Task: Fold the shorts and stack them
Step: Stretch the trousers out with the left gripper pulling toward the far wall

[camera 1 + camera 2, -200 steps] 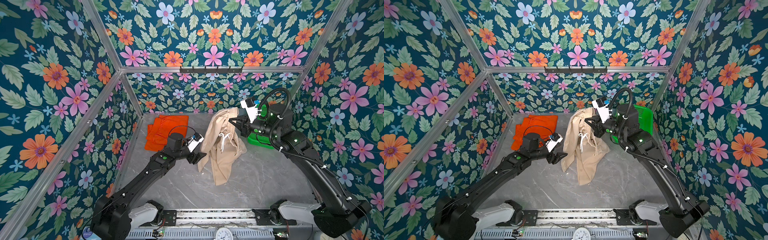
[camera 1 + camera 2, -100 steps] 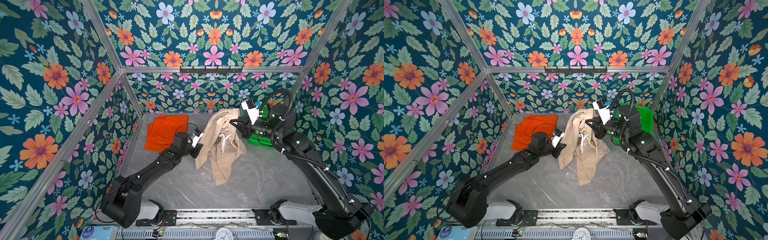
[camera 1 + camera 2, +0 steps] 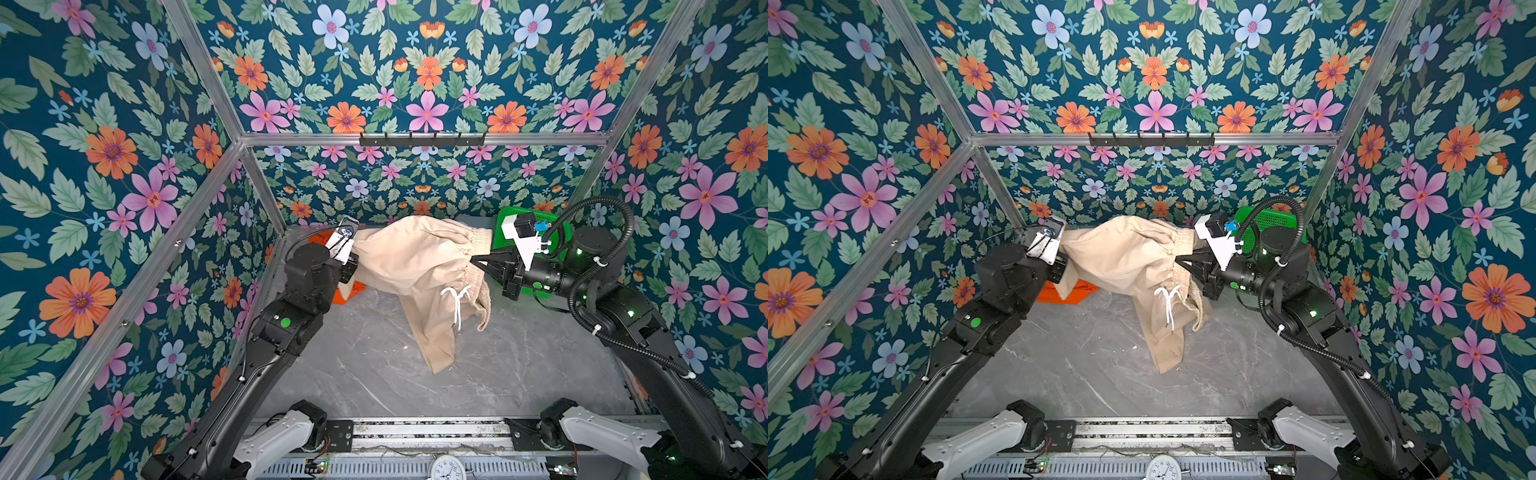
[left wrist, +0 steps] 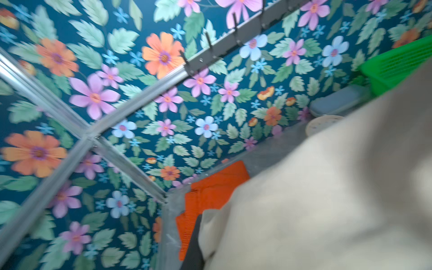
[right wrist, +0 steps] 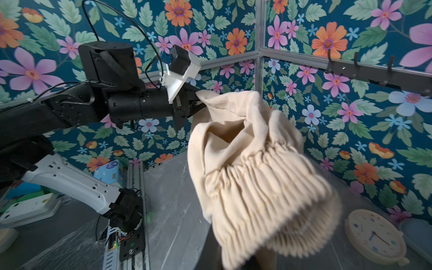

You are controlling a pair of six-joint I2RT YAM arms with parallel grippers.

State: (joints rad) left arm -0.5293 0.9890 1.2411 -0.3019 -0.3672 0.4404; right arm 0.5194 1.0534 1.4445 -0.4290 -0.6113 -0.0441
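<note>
Left hand (image 5: 199, 102): clamped shut on a far edge of the beige shorts (image 3: 415, 266); which edge is unclear
Right hand (image 3: 478, 262): pinched shut on the elastic waistband (image 5: 268, 187), drawstring (image 3: 457, 303) dangling just below it
Beige shorts: stretched in the air between the hands, one leg hanging below the right hand toward the bench (image 3: 374, 382)
Orange shorts (image 4: 215, 187): on the bench, beneath and behind the left hand
Step, judged: spreading the beige pair flat
Doing it well: hands level, cloth taut, lowered together so the loose leg does not bunch underneath
</note>
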